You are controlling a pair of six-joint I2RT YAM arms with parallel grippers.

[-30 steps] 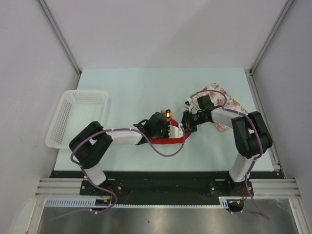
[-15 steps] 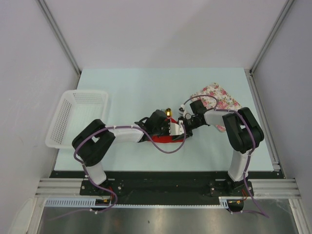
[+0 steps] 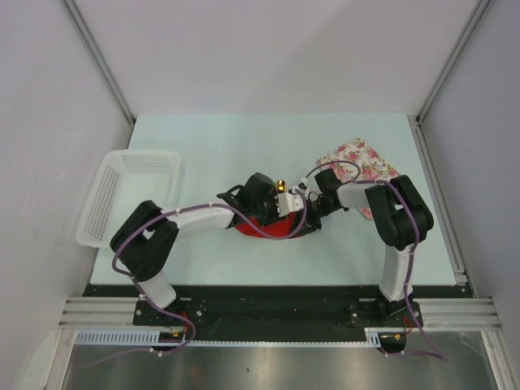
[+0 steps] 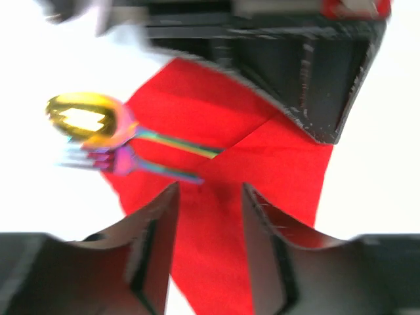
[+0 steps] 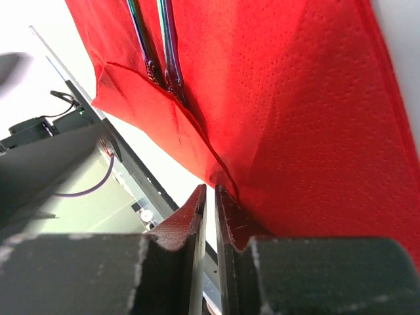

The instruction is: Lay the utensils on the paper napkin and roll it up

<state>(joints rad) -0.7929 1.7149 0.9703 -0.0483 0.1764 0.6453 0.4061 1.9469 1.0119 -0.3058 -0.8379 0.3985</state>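
Since my left tool (image 4: 210,190) just opens apart over paper napkin (image 4: 275,164), my right tool (image 5: 210,190) alone pinches its fold. Gold spoon (image 4: 85,118), fork (image 4: 125,161) lie on it, handles under flap. Roll begun, not done.

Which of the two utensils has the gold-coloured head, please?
The spoon: its bowl is shiny gold, whereas the fork beside it is pink-purple with tines.

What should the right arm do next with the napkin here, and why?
Probably finish closing the right gripper on the folded edge of the napkin and turn it further over. The spoon and fork already have their handles tucked under that fold, that gripper sits nearly shut at its edge, and the left gripper is open above the paper.
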